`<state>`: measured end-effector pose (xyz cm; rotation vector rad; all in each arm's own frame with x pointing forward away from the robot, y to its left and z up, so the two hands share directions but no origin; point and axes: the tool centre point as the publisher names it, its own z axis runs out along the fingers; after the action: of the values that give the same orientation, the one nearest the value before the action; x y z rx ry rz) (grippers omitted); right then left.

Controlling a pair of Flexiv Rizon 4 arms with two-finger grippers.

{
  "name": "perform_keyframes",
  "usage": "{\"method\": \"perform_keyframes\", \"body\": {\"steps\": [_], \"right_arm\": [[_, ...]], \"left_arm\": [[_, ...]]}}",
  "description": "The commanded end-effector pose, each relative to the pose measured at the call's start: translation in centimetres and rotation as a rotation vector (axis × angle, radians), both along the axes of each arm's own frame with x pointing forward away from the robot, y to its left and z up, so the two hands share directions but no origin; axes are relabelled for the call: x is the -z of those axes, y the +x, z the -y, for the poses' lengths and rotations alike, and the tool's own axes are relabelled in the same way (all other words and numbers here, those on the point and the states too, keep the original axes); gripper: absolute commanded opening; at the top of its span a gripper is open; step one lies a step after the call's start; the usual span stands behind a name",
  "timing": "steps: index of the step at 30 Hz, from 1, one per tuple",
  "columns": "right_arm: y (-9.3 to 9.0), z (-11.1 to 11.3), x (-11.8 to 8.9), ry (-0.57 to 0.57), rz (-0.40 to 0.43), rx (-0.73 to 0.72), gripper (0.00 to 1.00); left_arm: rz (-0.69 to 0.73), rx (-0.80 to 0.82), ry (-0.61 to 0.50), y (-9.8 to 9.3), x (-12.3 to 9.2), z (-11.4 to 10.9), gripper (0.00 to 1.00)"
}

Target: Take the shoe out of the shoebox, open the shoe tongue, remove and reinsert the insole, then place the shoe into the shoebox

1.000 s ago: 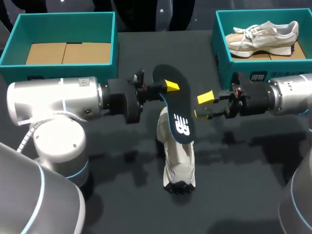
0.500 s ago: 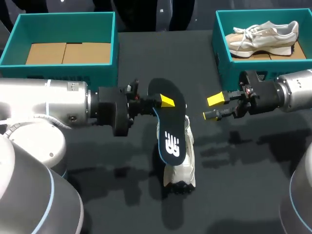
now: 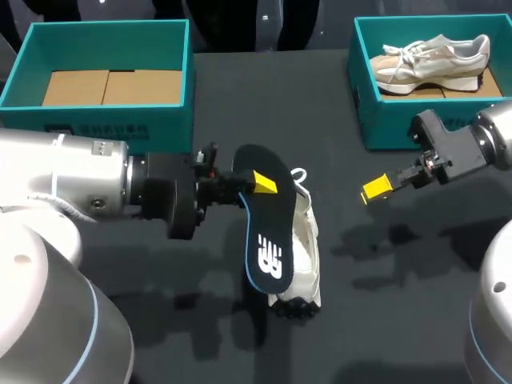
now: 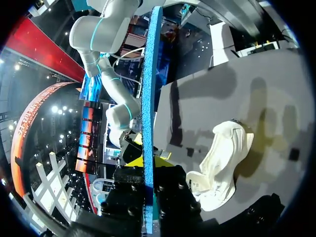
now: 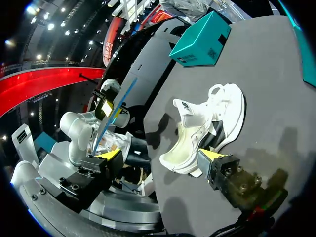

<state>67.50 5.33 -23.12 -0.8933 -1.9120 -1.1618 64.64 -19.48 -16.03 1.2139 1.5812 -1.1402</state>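
- The white mesh sneaker [image 3: 300,260] is out of any box. It rests on the black table [image 3: 400,320] between the two arms, so the first step looks done.
- In the right wrist view the sneaker's mouth gapes wide with the tongue pulled back. I judge the tongue-opening step finished too.
- The dark insole with a white logo and blue underside [image 3: 265,228] is out of the shoe. The left gripper [image 3: 256,182] pinches it near one end, a fingertip on each face, and holds it above the table.
- From overhead the insole's lower end overlaps the sneaker. The wrist views suggest it hangs clear of the shoe, though I cannot be sure.
- The right gripper [image 3: 374,190] sits well off to the sneaker's right, its fingers spread wide and holding nothing.
- Still to do: slide the insole back into the sneaker, then set the sneaker in a shoebox.
- The teal cardboard box on the left [image 3: 108,32] shows only its brown floor, so it is probably the destination. The teal box on the right [image 3: 362,72] already holds a beige suede sneaker [image 3: 432,54].
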Motion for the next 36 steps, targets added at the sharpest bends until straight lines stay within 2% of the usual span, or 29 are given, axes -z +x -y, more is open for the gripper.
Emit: {"method": "perform_keyframes", "body": {"steps": [1, 2, 4, 7, 13, 15, 16, 30, 32, 36], "right_arm": [[-0.2, -0.1, -0.2, -0.012, 0.004, 0.007, 1.0], [-0.2, -0.1, -0.2, -0.012, 0.004, 0.007, 1.0], [-1.0, 0.5, 0.1, -0.09, 0.086, -0.05, 1.0], [-2.7, 1.8, 0.9, -0.132, 0.202, -0.09, 1.0], [-4.4, 3.7, 2.5, -0.184, 0.325, -0.13, 1.0], [-4.8, 3.7, 2.7, -0.247, 0.358, -0.154, 1.0], [-4.9, 3.8, 2.9, -0.262, 0.358, -0.15, 1.0], [-4.9, 3.8, 3.1, -0.266, 0.365, -0.171, 1.0], [-5.0, 3.3, 4.1, -0.322, 0.397, -0.187, 1.0], [-5.5, 2.7, 6.2, -0.361, 0.481, -0.244, 1.0]], "left_arm": [[0.002, 0.0, -0.001, -0.3, -0.1, -0.5, 0.0], [0.002, 0.0, -0.001, -0.3, -0.1, -0.5, 0.0], [-0.035, -0.012, -0.005, -1.6, -0.5, 0.0, 0.0], [-0.117, -0.018, 0.004, -3.3, -0.8, 0.1, 0.0], [-0.265, -0.036, 0.026, -6.0, -0.4, 0.2, 0.0], [-0.345, -0.03, 0.019, -6.6, -0.3, 0.2, 0.0], [-0.38, -0.029, 0.017, -6.9, -0.4, 0.2, 0.0], [-0.38, -0.029, 0.017, -6.9, -0.4, 0.2, 0.0], [-0.493, -0.043, -0.01, -7.2, 0.3, 0.0, 0.0], [-0.662, -0.093, 0.01, -7.2, 2.1, -0.2, 0.0]]}}
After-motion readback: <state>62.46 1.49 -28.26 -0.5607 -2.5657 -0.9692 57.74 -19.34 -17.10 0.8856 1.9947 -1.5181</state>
